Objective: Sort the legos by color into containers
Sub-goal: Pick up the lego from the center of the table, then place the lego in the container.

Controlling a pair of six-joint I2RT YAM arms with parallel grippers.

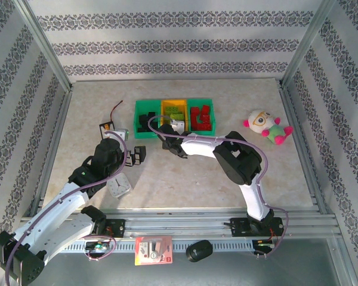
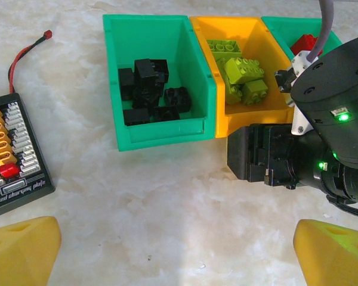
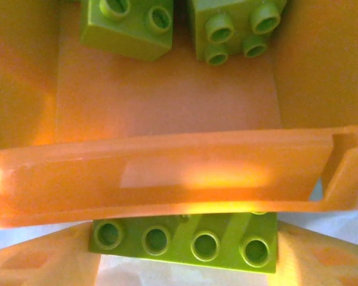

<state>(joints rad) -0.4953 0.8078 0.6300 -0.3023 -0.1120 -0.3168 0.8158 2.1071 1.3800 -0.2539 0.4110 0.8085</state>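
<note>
top view: the orange-yellow plastic bin [image 1: 173, 102] sits between two teal-green plastic bins [image 1: 146, 134] at the back of the pale marbled desk [image 1: 191, 185], and the white and black right arm [image 1: 197, 146] reaches right up to its near wall.

left wrist view: the left pincer [image 2: 178, 250] hangs wide with nothing in it. it's close to the right arm's black wrist, so a careless swing from either one could knock them together.

right wrist view: the right pincer [image 3: 185, 259] looks pressed on both ends of a lime green four-stud plastic brick [image 3: 185, 238]. that brick is just outside the bin's near wall, not inside with the other lime green bricks [image 3: 128, 24].

my worry: it's so tight to that wall that a lift could snag the rim and shove or tip the bin. a weak pinch could also drop it on the desk.
</note>
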